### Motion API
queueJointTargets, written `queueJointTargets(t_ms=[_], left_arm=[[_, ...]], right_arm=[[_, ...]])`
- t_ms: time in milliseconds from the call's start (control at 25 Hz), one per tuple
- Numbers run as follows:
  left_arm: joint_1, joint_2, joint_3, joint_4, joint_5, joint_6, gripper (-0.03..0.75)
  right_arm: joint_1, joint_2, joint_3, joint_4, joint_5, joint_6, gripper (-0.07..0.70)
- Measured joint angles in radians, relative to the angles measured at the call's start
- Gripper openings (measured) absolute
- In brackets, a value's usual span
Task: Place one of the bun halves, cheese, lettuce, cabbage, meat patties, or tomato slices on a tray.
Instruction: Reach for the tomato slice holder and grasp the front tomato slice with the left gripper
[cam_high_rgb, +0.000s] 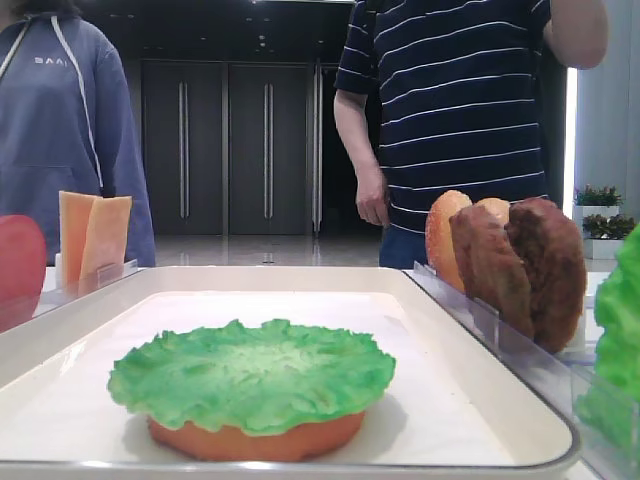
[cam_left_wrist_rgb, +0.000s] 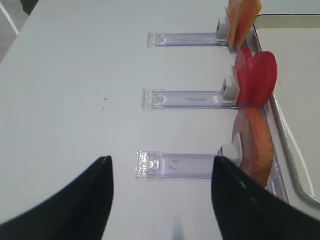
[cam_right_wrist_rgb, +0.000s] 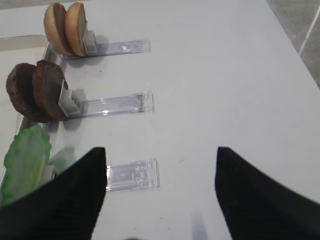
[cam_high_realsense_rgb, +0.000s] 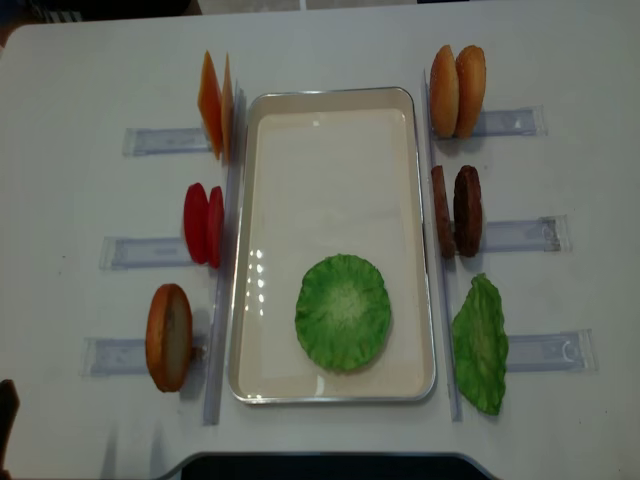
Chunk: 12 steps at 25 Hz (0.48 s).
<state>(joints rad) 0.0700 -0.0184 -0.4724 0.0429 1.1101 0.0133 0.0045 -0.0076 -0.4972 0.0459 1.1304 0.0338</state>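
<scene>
Resting on white table (cam_high_realsense_rgb: 330, 45): tray (cam_high_rgb: 300, 275), carrying ruffled green lettuce (cam_high_rgb: 250, 372) over bun half (cam_high_rgb: 255, 438).
Right gripper (cam_right_wrist_rgb: 160, 190) gaping wide, holding nothing, near meat patties (cam_right_wrist_rgb: 37, 90).
Left gripper (cam_left_wrist_rgb: 160, 192) likewise gaping, holding nothing; tomato slices (cam_left_wrist_rgb: 256, 79) standing upright, smooth, risking slipping or toppling when pinched.

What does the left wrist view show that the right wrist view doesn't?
Only the left wrist view: the cheese, the tomato slices, a single bun half and the open left end effector. Only the right wrist view: two bun halves, the meat patties, a spare lettuce leaf and the open right end effector. Both: clear holders, white table, tray edge.
</scene>
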Motion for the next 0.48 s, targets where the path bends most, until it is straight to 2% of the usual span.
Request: queueJointTargets(t_ms=[480], left_arm=[[0.0,0.0,0.0,0.0,0.0,0.0,0.471]], right_arm=[[0.0,0.0,0.0,0.0,0.0,0.0,0.471]])
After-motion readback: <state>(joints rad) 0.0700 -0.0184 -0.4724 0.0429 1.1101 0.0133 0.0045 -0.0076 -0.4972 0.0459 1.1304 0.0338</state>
